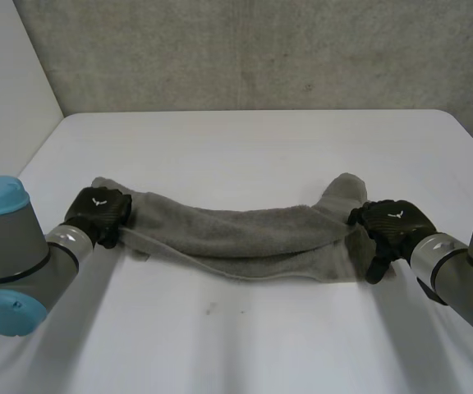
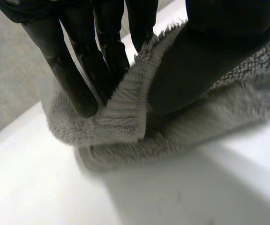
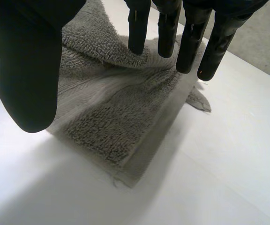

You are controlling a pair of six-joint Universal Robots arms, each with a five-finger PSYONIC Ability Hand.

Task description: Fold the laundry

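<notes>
A grey towel (image 1: pixel 245 234) lies across the table as a long, loosely folded strip, sagging toward me in the middle. My left hand (image 1: pixel 97 212) is at its left end. In the left wrist view the fingers (image 2: pixel 78 70) are behind a raised towel edge (image 2: pixel 125 112) and the thumb (image 2: pixel 196 61) presses on its front, pinching it. My right hand (image 1: pixel 392 226) is at the towel's right end. There its straight fingers (image 3: pixel 165 28) touch a raised fold of the towel (image 3: pixel 111 117), and the thumb (image 3: pixel 27 70) stands apart, holding nothing.
The white table (image 1: pixel 245 328) has bare surface in front of and behind the towel. A grey wall (image 1: pixel 261 49) rises at the table's far edge, and a white panel (image 1: pixel 6 98) stands at the left.
</notes>
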